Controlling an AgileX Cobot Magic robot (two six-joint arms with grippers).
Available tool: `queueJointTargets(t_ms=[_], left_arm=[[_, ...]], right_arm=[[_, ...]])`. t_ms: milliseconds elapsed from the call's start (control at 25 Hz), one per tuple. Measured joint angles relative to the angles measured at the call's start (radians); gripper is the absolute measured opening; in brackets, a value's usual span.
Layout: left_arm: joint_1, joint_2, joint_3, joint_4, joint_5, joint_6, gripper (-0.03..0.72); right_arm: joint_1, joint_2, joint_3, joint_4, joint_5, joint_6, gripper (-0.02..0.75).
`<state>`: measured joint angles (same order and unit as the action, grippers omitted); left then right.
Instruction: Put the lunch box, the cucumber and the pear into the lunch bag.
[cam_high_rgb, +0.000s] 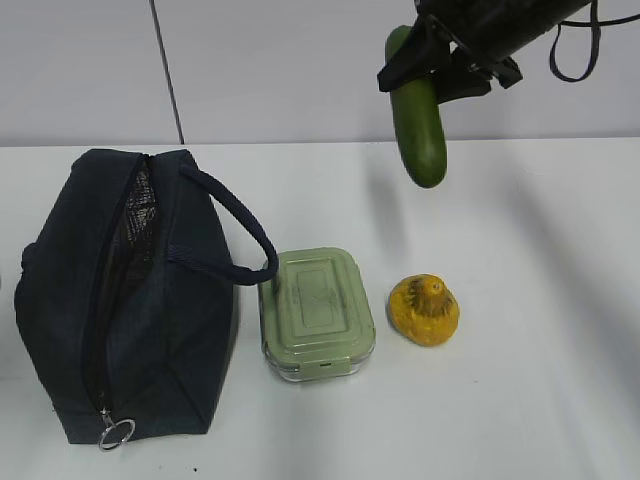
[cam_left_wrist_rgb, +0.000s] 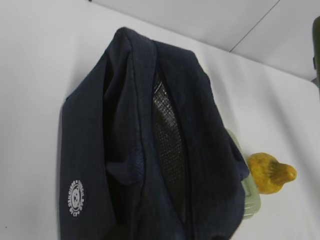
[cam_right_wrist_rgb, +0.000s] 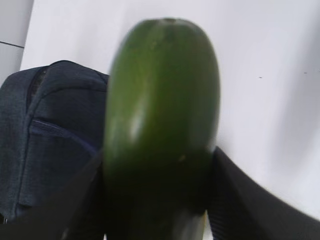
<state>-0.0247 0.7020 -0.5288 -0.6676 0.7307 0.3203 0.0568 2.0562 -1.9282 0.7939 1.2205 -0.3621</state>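
One long smooth dark-green cucumber (cam_high_rgb: 420, 130) clamped in right gripper (cam_high_rgb: 445, 65), hanging high, well right of navy fabric lunch bag (cam_high_rgb: 120, 300). Risks: narrow zip gap snags tip; cucumber swivels, slips. Left jaws unseen, cannot tell.

White tabletop (cam_high_rgb: 520, 400), pale grey wall (cam_high_rgb: 300, 60) behind, thin dark vertical line, perhaps a panel seam (cam_high_rgb: 166, 70)

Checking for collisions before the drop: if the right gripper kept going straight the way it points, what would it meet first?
Probably bare table. The right gripper aims the cucumber down, behind the pear and right of the lunch bag; depth is unclear.
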Motion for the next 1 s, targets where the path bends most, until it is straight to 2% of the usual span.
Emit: queueJointTargets(t_ms=[240, 360, 520, 720, 840, 1000], left_arm=[[0.0, 0.245, 0.0, -0.15, -0.045, 0.188, 0.331], [0.0, 0.332, -0.001, -0.178, -0.07, 0.239, 0.319], [0.0, 0.406, -0.003, -0.188, -0.082, 0.247, 0.215], [0.0, 0.418, -0.005, -0.19, -0.091, 0.256, 0.013], [0.0, 0.418, -0.005, -0.199, -0.091, 0.267, -0.013], [0.0, 0.418, -0.005, -0.232, -0.091, 0.277, -0.015]], right_arm=[[0.069, -0.001, -0.001, 0.058, 0.0, -0.023, 0.398], [0.116, -0.001, -0.001, 0.064, 0.0, -0.032, 0.398], [0.188, -0.001, -0.001, 0.081, 0.0, -0.041, 0.398], [0.295, -0.001, -0.001, 0.095, 0.0, -0.064, 0.398], [0.354, -0.001, -0.001, 0.132, -0.033, -0.096, 0.398], [0.425, -0.001, -0.001, 0.192, -0.165, -0.146, 0.398]])
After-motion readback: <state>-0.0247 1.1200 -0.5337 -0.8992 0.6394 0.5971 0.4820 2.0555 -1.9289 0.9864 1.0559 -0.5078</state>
